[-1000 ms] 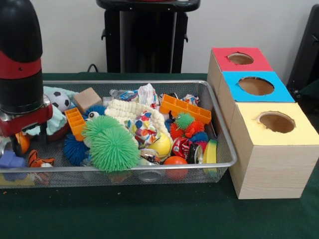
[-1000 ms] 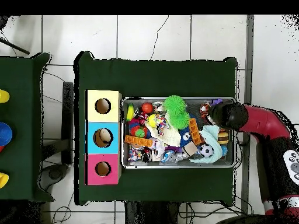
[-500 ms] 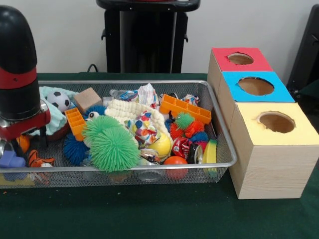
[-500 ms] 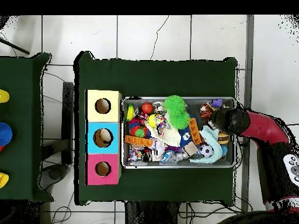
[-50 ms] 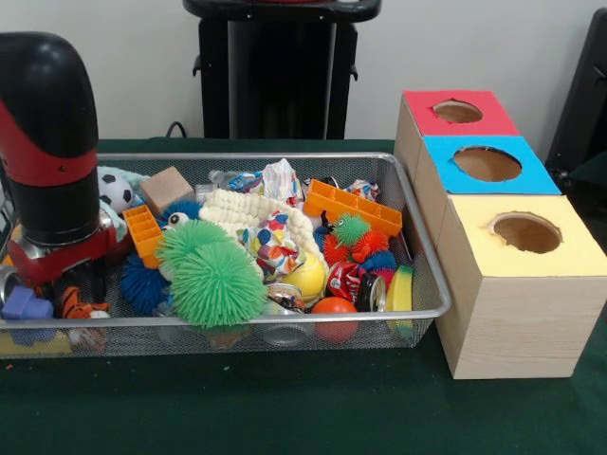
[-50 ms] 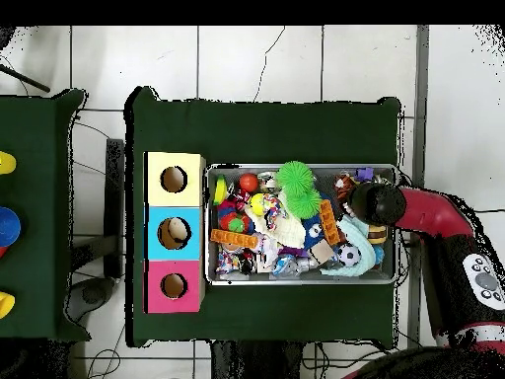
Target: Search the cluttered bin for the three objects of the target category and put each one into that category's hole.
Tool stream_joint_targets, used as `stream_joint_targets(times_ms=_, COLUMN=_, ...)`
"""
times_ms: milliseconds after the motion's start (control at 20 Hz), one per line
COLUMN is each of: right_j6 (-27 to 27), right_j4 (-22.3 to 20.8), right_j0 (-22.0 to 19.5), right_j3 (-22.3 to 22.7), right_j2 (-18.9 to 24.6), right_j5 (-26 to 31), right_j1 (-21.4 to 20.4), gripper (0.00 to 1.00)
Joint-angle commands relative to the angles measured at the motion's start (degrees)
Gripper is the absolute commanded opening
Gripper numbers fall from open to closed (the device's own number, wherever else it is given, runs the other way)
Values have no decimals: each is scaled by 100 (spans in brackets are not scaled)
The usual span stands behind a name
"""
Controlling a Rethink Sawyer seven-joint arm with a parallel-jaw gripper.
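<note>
The wire bin (image 5: pixel 285 318) is piled with toys: two green spiky balls (image 5: pixel 213 275), a blue spiky ball (image 5: pixel 142 284), a yellow ball (image 5: pixel 308 277), an orange ball (image 5: pixel 332 308), a soccer ball (image 5: pixel 116 192), a wooden cube (image 5: pixel 167 187) and an orange block (image 5: pixel 353 206). My gripper (image 5: pixel 62 284) hangs low inside the bin's left end, just above a small tiger toy (image 5: pixel 76 306) and a purple piece (image 5: pixel 24 305). From overhead the gripper (image 6: pixel 367 204) sits over the bin's right end. The wrist hides its tips.
Three wooden boxes stand beside the bin, each with a round hole: red (image 5: pixel 455 114), blue (image 5: pixel 486 163) and yellow (image 5: pixel 526 232). From overhead, a beige object shows inside the blue box's hole (image 6: pixel 174 232). Dark green cloth covers the table around them.
The arm has dropped lower and shifted inward over the bin's end, toward the blue spiky ball. The toys in the bin have not moved.
</note>
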Motion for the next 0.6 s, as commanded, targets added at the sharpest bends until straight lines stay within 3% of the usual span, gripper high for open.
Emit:
stream_joint_targets(times_ms=50, right_j6=191, right_j4=-263, right_j0=256, right_j3=-82, right_j2=26, right_j5=-341, right_j1=151, gripper=100)
stream_joint_targets(times_ms=450, right_j6=-119, right_j4=-31, right_j0=-85, right_j3=30, right_j2=403, right_j5=-627, right_j1=248, gripper=100)
stream_joint_targets(times_ms=500, right_j6=-157, right_j4=0, right_j0=-129, right_j3=78, right_j2=445, right_j5=-603, right_j1=242, gripper=0)
stream_joint_targets(times_ms=600, right_j6=-176, right_j4=35, right_j0=-191, right_j3=117, right_j2=512, right_j5=-647, right_j1=247, gripper=0)
